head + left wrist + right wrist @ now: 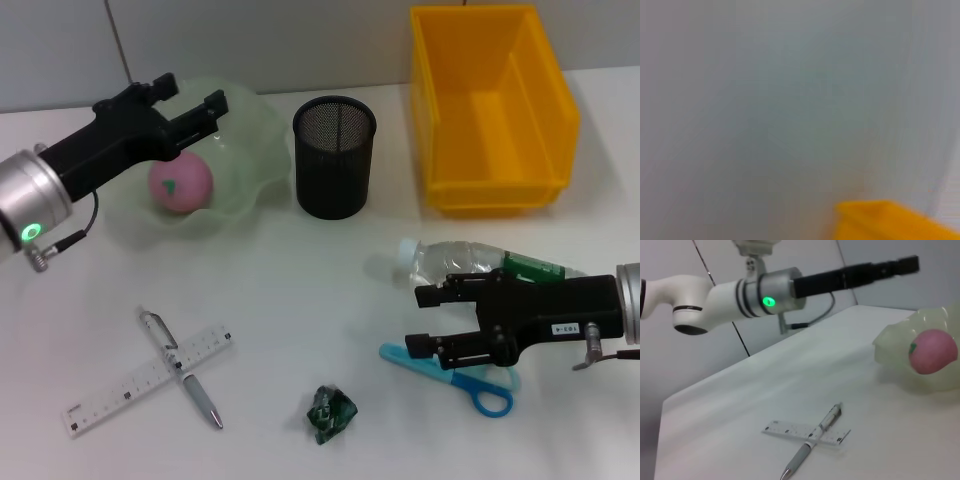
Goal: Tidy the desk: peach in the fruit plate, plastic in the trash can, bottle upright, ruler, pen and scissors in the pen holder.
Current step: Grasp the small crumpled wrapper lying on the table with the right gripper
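Hovering over the fruit plate (240, 150), the left hand (190, 105) is standing wide and empty above the peach (181, 185) lying inside. Beside the lying bottle (470, 262), the right hand (427, 320) is gaping wide; closing carelessly, it risks rolling the bottle or snagging the scissors (470, 380).

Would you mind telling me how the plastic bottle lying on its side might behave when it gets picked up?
The bottle lies on its side, so a nudge would probably roll it. It looks clear and empty, likely light and easily dented. The right end effector, open, hovers beside it.
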Motion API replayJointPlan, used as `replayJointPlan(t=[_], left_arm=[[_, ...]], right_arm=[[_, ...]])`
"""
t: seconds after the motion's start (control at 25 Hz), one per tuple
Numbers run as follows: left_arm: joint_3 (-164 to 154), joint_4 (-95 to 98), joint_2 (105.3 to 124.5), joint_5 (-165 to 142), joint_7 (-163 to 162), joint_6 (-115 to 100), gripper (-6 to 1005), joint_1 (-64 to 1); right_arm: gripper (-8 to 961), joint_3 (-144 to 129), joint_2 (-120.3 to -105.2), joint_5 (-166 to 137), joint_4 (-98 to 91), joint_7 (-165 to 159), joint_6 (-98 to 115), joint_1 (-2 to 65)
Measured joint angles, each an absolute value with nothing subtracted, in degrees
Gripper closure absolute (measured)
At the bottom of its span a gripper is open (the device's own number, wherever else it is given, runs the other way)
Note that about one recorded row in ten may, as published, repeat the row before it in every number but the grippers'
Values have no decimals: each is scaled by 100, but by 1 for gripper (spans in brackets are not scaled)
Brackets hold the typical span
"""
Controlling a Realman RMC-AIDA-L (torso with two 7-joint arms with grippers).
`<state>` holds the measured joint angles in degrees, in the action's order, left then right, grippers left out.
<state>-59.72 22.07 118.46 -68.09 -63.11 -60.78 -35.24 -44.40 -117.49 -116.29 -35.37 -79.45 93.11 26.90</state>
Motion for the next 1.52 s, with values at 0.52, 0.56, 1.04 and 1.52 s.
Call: replayJointPlan(t=[0.52, 0.56, 1.04, 1.52], left_arm=[[-6030, 3431, 11588, -8703, -8151, -9324, 186, -2736], [-6030, 3444, 11584, -8861, -8166, -9398, 186, -2733], [-6028, 3477, 11619, -9917, -7472, -9416, 186, -2563], [-6060, 3720, 11584, -10452, -7286, -9500, 187, -2551]], right_arm=[[191, -4420, -11751, -11618, -3606, -8020, 9360, 2748], [191, -4420, -11751, -11618, -3606, -8020, 9360, 2748], [190, -4499, -11658, -11666, -3690, -8222, 9802, 2837], [191, -5215, -11672, -12491, -4813, -9292, 10753, 3724]])
